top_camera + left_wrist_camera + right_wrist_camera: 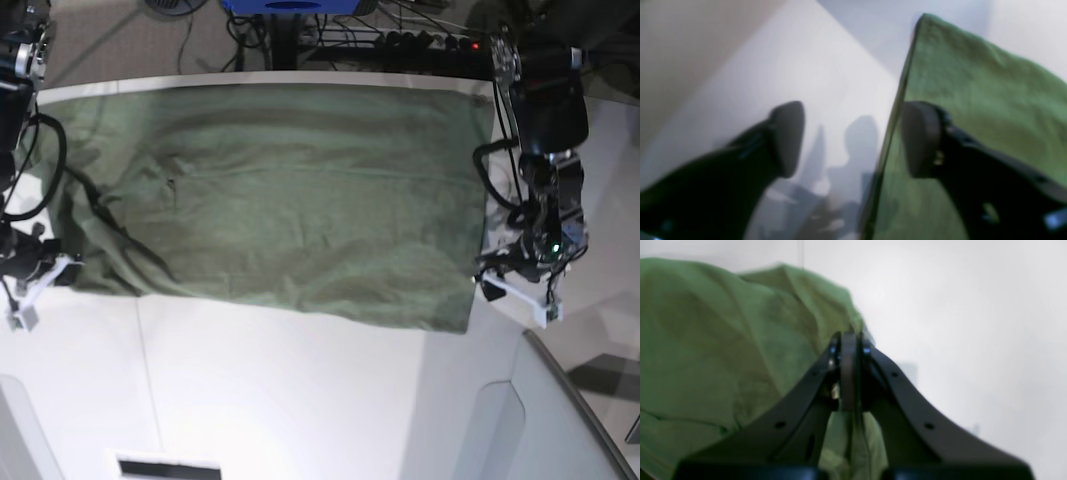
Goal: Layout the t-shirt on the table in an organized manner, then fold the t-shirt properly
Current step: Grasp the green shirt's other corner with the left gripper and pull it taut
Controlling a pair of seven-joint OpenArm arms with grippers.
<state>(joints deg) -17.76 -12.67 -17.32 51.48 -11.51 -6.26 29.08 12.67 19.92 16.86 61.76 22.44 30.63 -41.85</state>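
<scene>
The olive-green t-shirt (290, 200) lies spread wide across the white table (300, 400), with some creases near its left end. In the base view my left gripper (500, 282) sits at the shirt's right edge. The left wrist view shows it (853, 140) open, the shirt's edge (897, 110) running between its fingers and one finger (923, 140) over the cloth. My right gripper (45, 268) is at the shirt's left edge. Up close it (850, 340) is shut, with green cloth (723, 350) bunched up to its tips and showing beneath its fingers.
A grey angled panel (570, 400) stands at the table's lower right. Cables and a power strip (430, 40) lie on the floor behind the table's far edge. A dark slot (168, 467) sits in the tabletop near the front.
</scene>
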